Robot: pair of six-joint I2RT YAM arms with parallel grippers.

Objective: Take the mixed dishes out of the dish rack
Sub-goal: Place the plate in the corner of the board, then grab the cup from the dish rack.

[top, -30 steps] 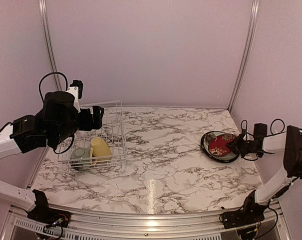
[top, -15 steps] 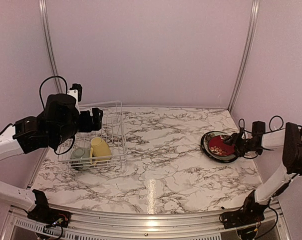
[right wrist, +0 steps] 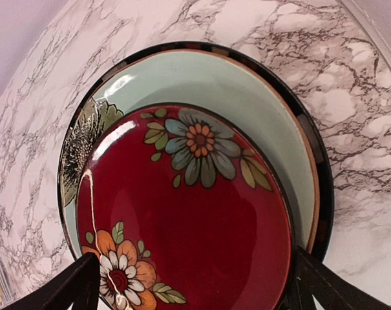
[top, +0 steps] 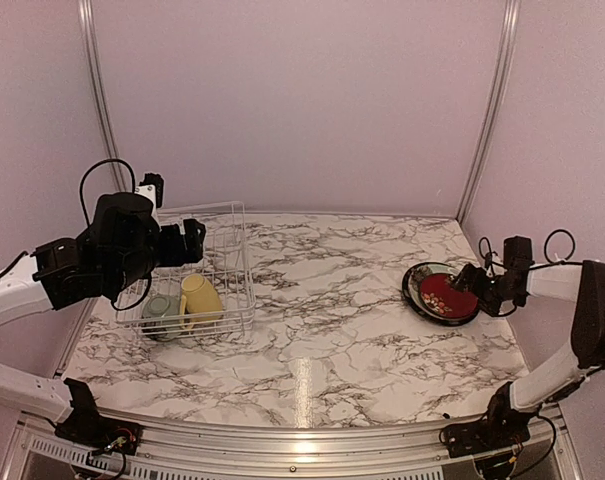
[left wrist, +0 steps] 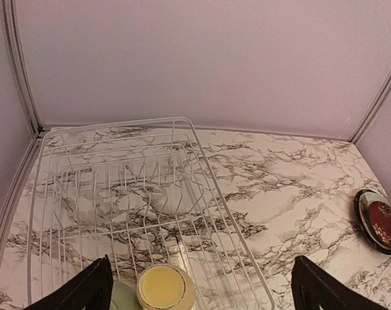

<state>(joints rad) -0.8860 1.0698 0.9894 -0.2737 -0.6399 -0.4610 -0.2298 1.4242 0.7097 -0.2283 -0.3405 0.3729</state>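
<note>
The white wire dish rack point(top: 220, 262) point(left wrist: 111, 187) stands at the table's left. In its near end sit a pale yellow mug point(top: 199, 298) point(left wrist: 165, 288) and a small pale-green bowl point(top: 160, 312) point(left wrist: 121, 301). My left gripper point(top: 189, 243) point(left wrist: 201, 287) hovers open above the rack, holding nothing. At the right, a red flowered plate point(top: 444, 294) point(right wrist: 182, 219) lies on a pale dark-rimmed plate point(right wrist: 260, 97). My right gripper point(top: 471, 284) point(right wrist: 194, 287) is open, with one finger on either side of the red plate's near rim.
Marble tabletop point(top: 322, 300) spreads between rack and plates. The back wall and metal corner posts point(top: 487, 110) close the far side. The rack sits close to the left wall. The plate stack lies near the right wall.
My right gripper has gone from shut to open, letting go of the red plate, which has settled flatter onto the stack. My left arm has sunk slightly.
</note>
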